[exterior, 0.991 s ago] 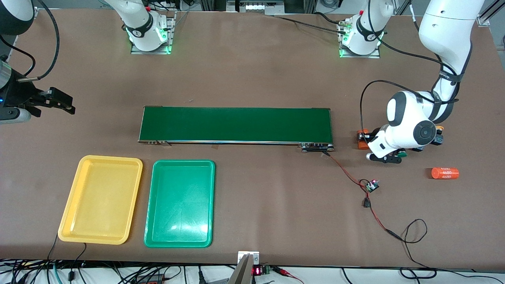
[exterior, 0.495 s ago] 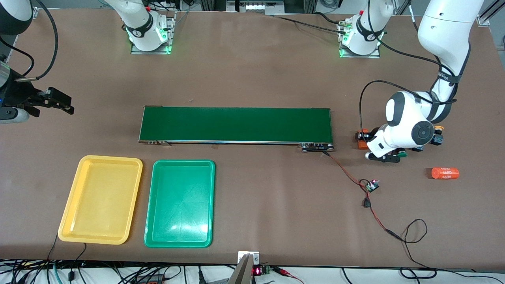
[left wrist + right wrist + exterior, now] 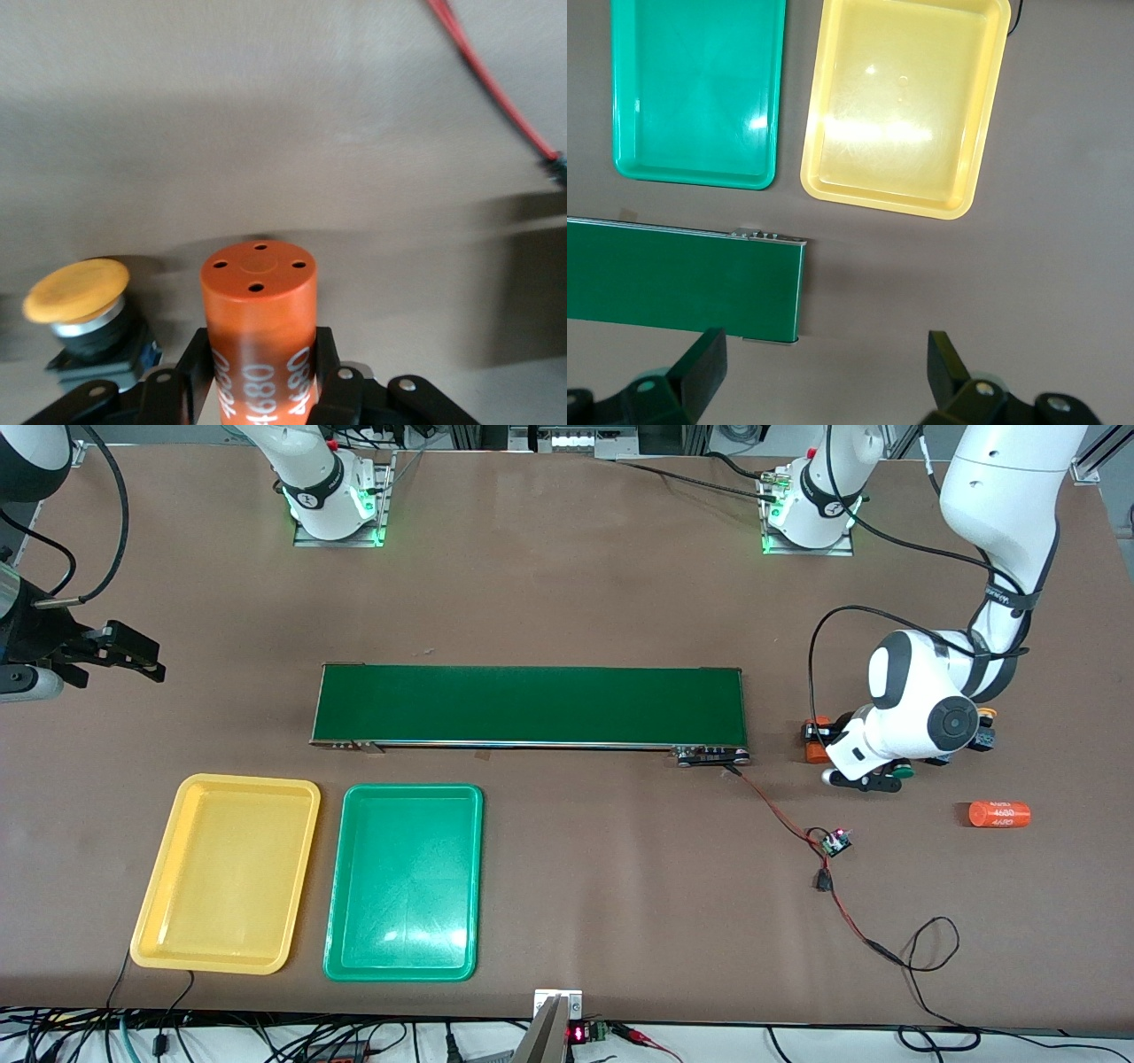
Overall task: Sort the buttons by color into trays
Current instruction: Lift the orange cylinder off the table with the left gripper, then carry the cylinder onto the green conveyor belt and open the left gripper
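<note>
My left gripper (image 3: 811,737) (image 3: 258,354) is shut on an orange cylinder marked "4680" (image 3: 816,742) (image 3: 258,310), low at the left arm's end of the table, past the conveyor's end. A yellow-orange button (image 3: 78,297) (image 3: 985,714) sits on its black body beside that cylinder. A green button's cap (image 3: 902,772) peeks out from under the left hand. The yellow tray (image 3: 226,872) (image 3: 904,106) and the green tray (image 3: 403,881) (image 3: 700,88) lie side by side, both with nothing in them. My right gripper (image 3: 133,655) (image 3: 828,372) waits open over bare table at the right arm's end.
A long dark green conveyor belt (image 3: 527,704) (image 3: 682,279) crosses the middle of the table. A second orange "4680" cylinder (image 3: 998,814) lies nearer the front camera than the left hand. A red and black wire with a small board (image 3: 833,841) trails from the conveyor's end.
The left hand has barely shifted, with the orange cylinder still between its fingers. The right gripper has not moved.
</note>
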`<state>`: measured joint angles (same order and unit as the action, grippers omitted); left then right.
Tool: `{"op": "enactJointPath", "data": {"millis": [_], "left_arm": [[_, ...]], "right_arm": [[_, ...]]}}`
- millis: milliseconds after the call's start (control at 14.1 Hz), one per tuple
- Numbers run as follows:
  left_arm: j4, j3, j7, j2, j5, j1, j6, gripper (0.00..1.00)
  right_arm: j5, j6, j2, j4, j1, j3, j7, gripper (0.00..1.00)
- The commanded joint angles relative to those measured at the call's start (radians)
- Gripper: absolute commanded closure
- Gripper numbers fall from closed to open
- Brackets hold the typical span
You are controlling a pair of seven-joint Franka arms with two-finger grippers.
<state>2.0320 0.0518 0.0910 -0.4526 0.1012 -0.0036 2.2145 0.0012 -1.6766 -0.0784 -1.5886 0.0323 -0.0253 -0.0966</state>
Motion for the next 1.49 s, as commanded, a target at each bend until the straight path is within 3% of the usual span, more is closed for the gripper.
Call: {"op": "enactJointPath", "data": {"millis": [0, 354, 566, 778, 991, 1132, 1415], "left_arm": [[-0.041, 0.010, 0.022, 0.093, 0.017, 0.001, -0.079, 1.00], [-0.055, 0.054, 0.345, 0.132, 0.006, -0.010, -0.087, 1.00], [-0.049, 0.137, 0.495, 0.130, -0.011, -0.013, -0.090, 1.00], [-0.046, 0.255, 0.541, 0.126, -0.205, -0.022, -0.105, 1.00], [-0.042, 0.324, 0.590, 0.126, -0.219, -0.026, -0.137, 1.00], [-0.041, 0.335, 0.683, 0.123, -0.279, -0.053, -0.142, 1.00], [-0.041, 0.347, 0.814, 0.098, -0.288, -0.061, -0.131, 1.00]], "right_arm": [[0.016, 0.008, -0.001, 0.013, 0.005, -0.001, 0.006, 0.00], [0.016, 0.005, -0.006, 0.013, 0.008, -0.001, 0.006, 0.00], [0.017, 0.005, -0.006, 0.013, 0.014, -0.001, 0.006, 0.00], [0.016, 0.005, -0.014, 0.013, 0.017, -0.001, 0.006, 0.00], [0.016, -0.003, -0.014, 0.013, 0.018, -0.001, 0.006, 0.00], [0.014, -0.005, -0.014, 0.013, 0.018, -0.001, 0.006, 0.00], [0.014, -0.009, -0.014, 0.013, 0.017, -0.001, 0.006, 0.00]]}}
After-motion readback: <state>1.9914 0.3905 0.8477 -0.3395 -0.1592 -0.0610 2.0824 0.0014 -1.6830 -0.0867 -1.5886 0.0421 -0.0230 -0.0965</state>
